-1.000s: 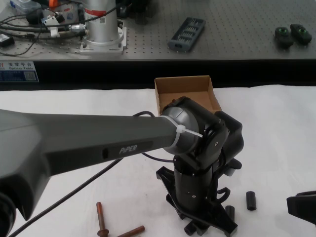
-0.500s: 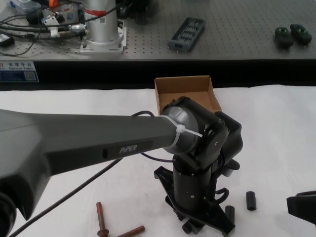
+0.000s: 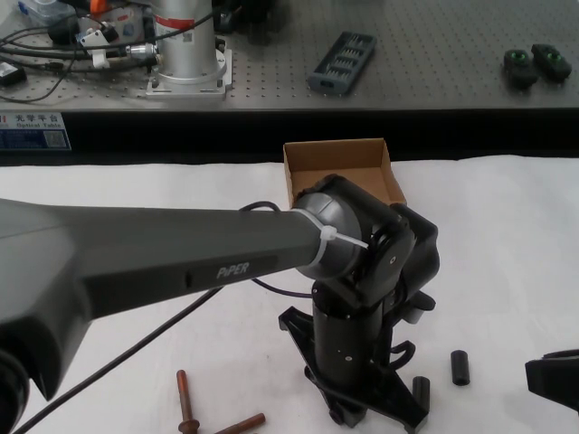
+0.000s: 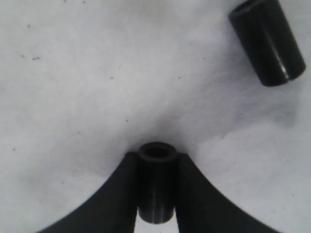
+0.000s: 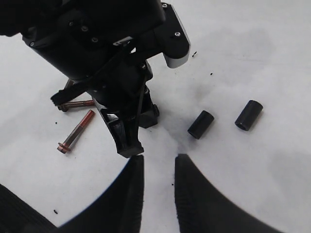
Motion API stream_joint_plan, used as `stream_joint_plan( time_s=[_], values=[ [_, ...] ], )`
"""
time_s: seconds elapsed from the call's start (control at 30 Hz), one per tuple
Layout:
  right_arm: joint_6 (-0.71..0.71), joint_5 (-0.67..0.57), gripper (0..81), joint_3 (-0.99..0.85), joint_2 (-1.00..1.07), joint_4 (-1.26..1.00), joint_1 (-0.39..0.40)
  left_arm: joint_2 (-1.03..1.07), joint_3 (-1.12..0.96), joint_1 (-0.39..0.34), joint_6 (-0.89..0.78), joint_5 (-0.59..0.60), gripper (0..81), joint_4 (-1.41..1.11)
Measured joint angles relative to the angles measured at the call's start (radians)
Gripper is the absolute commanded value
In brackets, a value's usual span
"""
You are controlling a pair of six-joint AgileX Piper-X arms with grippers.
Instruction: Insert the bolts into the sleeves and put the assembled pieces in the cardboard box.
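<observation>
The sleeve [image 4: 156,194] in hand is pinched between the two fingers of the left claw [image 4: 156,158], open end showing, low over the white cloth [image 3: 507,235] and well short of the cardboard box [image 3: 336,163], on the side of the box nearest the arms. Whether it rests on the cloth or is just clear of it I cannot tell. Two more sleeves [image 3: 460,366] [image 3: 421,391] lie loose on the cloth, also on the near side of the box and a little to its right, close beside each other. The three bolts [image 3: 185,402] [image 3: 241,423] lie near each other on the near side of the box too, but off to its left, well apart from every sleeve. The right claw [image 5: 158,160] hangs farther from the box than any of these, its fingers a modest gap apart with nothing between them. By my reckoning the job has hardly begun: one sleeve is gripped, no bolt sits in any sleeve I can see, and so each pairing, and each trip to the box, is left to do.
</observation>
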Motion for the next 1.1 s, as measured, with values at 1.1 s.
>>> stream_joint_plan(
  time_s=[1.1],
  values=[
    [0.032,-0.055,18.4,0.000,0.000,-0.080,0.000,-0.536,0.331,0.005,0.015,0.066,11.4,-0.354]
  ],
)
